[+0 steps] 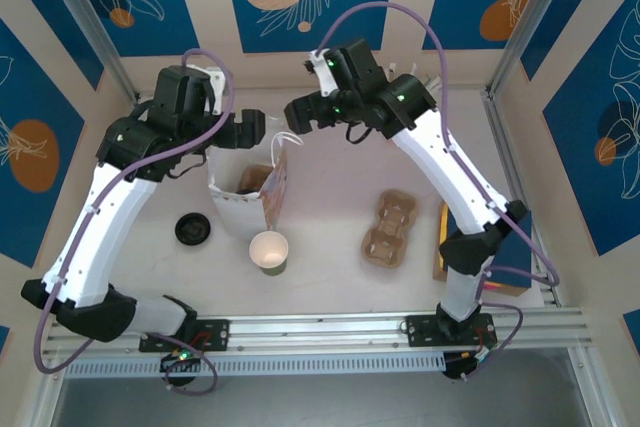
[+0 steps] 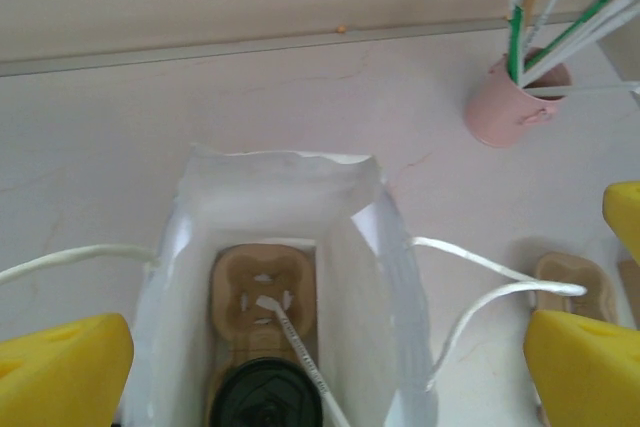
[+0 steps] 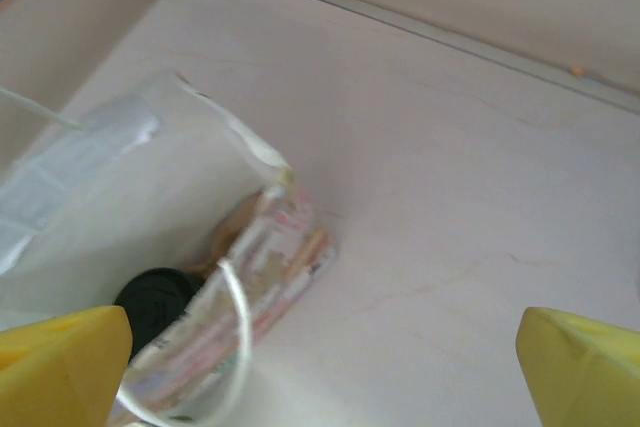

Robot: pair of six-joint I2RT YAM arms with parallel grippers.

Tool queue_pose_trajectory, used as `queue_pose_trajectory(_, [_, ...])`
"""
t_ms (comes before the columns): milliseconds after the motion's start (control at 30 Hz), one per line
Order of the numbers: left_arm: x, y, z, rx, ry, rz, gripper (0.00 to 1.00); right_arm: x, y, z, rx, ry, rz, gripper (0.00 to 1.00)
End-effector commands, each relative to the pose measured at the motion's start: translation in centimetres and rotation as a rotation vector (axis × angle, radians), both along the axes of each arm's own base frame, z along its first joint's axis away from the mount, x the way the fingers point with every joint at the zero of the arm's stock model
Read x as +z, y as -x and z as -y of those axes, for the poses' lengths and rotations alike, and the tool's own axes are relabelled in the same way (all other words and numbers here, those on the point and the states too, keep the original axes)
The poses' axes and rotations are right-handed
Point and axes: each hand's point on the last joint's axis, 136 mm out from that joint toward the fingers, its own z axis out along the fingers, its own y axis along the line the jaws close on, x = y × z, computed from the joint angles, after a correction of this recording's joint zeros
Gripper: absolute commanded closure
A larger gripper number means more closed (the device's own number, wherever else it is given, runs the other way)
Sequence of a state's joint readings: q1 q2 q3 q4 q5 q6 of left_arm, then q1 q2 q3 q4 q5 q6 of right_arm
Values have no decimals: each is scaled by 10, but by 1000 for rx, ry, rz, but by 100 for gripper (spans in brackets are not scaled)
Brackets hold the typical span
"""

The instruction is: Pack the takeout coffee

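Already the takeout coffee sat upright inside the white gift bag, black lid up, at one end of a brown carrier on the bag's bottom. The right gripper hung just right of the bag mouth, jaws spread wide and empty, with the cup below and to its left. The left gripper hovered over the mouth, equally wide, holding nothing. Any withdrawal would probably need to rise straight up, clear of the handle loops.
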State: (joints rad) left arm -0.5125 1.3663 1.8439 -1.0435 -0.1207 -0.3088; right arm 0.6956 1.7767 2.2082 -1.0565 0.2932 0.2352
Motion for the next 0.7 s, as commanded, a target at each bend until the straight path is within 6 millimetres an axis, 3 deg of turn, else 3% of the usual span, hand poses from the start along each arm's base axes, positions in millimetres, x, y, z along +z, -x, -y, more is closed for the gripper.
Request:
queue_pose_trajectory(0, [13,-7,20,-66,74,20,0,7,-1,42,-166,-43,-2,1])
queue_pose_trajectory(200, [9,-21,43,-112,92,-13,0,-20,18,120,-380,-77,-85,1])
queue_pose_trajectory(467, [3,-29,97,-242,65,-25,0,-75,63,212,-654,-70,-222,1])
queue_pose_trajectory(667, [-1,-33,117,-284,73,-37,0,-121,97,265,-834,-53,-333,1])
